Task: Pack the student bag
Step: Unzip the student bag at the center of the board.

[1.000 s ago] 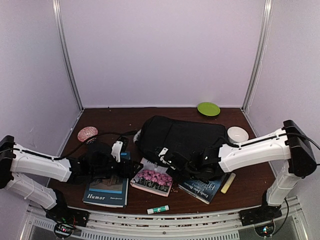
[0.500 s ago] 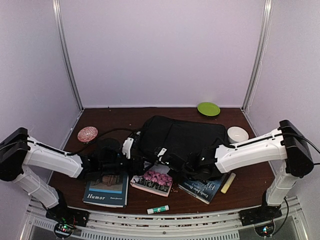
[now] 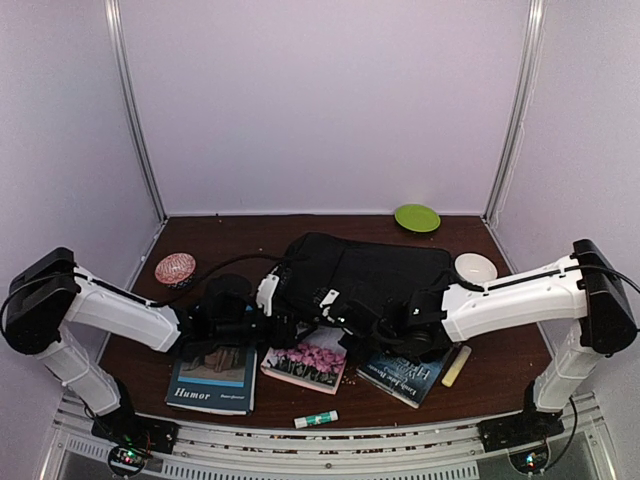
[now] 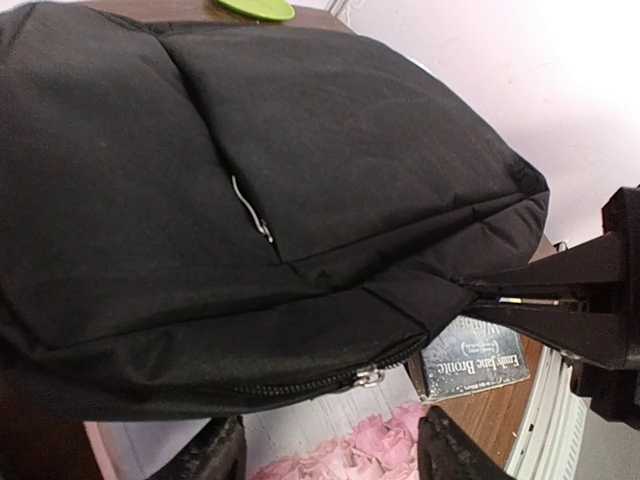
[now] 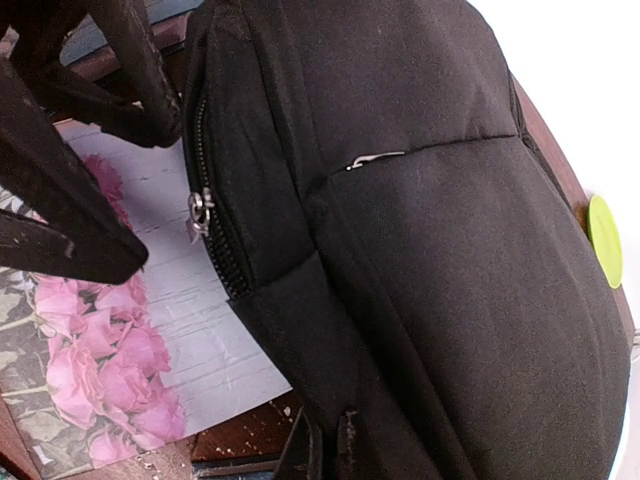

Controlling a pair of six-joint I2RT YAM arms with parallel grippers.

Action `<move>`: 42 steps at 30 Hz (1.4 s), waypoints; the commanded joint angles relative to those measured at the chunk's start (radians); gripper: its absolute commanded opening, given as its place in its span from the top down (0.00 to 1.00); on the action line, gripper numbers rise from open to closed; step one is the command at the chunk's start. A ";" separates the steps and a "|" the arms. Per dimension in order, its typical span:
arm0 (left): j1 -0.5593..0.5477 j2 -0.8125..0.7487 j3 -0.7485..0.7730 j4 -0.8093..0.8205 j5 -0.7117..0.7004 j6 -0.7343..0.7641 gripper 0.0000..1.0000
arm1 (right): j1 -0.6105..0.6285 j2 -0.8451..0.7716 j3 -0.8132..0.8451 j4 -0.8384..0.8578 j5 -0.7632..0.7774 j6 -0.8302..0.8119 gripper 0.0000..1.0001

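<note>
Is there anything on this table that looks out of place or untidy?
Only small things. Pale crumbs lie scattered on the table by the near corner of the rose-cover book. That book also lies askew, and its far edge runs under the student bag.

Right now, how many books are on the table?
3. The Humor book lies front left, the pink-flower book in the middle at the student bag's near edge, the dark Brontë book to its right. Others may hide under the bag.
</note>
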 commanded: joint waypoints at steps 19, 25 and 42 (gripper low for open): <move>0.028 0.155 0.074 0.211 0.141 -0.030 0.55 | 0.004 -0.076 -0.033 0.057 -0.043 0.058 1.00; 0.031 0.168 0.081 0.237 0.169 -0.028 0.58 | 0.005 -0.080 -0.044 0.064 -0.046 0.062 1.00; 0.032 0.186 0.085 0.291 0.221 -0.030 0.75 | 0.003 -0.080 -0.050 0.061 -0.039 0.059 1.00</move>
